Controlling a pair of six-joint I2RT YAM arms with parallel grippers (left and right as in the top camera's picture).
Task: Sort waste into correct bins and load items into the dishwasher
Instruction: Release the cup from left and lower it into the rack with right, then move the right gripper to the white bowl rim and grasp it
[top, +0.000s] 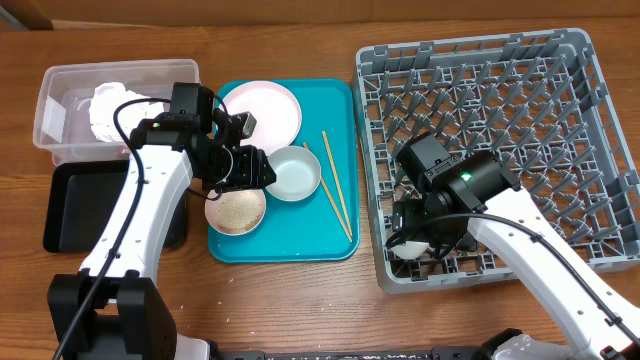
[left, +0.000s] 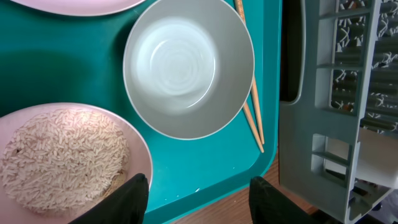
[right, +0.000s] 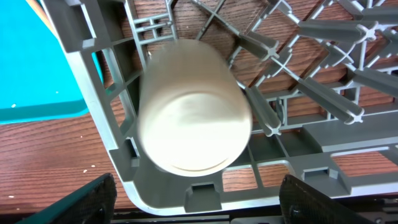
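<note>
We saw the right hand (right: 199, 193) wide open over the white cup (right: 193, 106), laid in the rack (right: 87, 74) corner for washing; the left hand (left: 199, 183) hung open, empty

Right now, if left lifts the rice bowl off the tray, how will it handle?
Loose grains fill the pinkish bowl, so any tilt likely spills them. The glossy rim looks slippery for a pinch. Probably light: the layer seems shallow.

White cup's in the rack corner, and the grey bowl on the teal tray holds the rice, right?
No: the left wrist view shows the grey bowl empty; the rice is in the pinkish bowl beside it on the teal tray. The white cup is in the rack corner.
</note>
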